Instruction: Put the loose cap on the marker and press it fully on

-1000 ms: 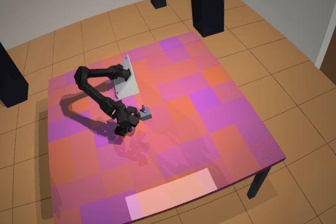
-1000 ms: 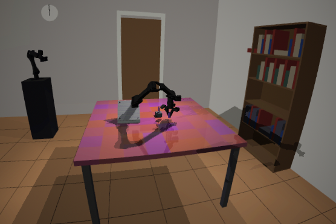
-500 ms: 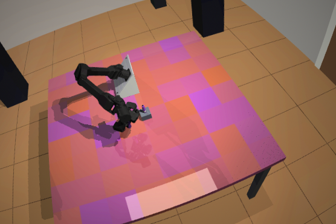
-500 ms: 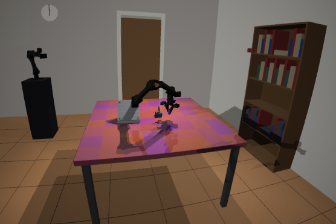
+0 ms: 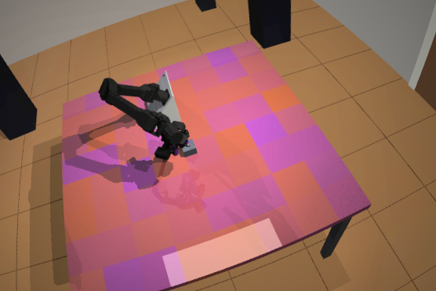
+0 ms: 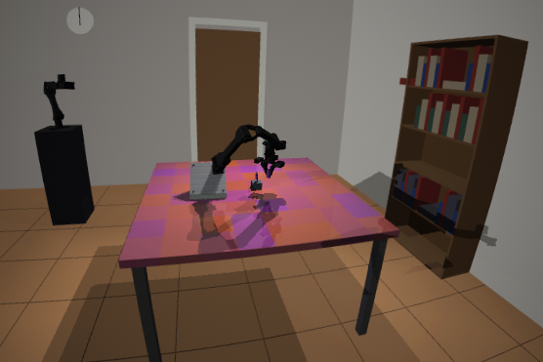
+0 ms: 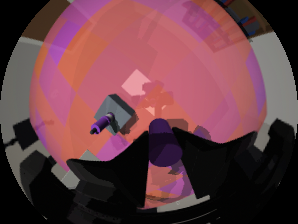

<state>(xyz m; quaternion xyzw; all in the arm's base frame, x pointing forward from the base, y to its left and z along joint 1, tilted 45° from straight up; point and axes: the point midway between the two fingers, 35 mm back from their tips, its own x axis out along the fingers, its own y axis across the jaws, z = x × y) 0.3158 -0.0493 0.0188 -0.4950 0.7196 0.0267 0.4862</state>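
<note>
My gripper is shut on the purple cap, which hangs upright between the fingertips, clear of the table. The marker, purple with a dark tip, stands upright in the grey holder block. In the wrist view the marker and block are to the left of the held cap, a short way apart from it. In the top view the hand partly hides the marker.
The pink and orange patchwork table carries the arm's pale ribbed base plate, behind the holder block in the top view. A bookcase and a dark pedestal stand on the floor away from the table.
</note>
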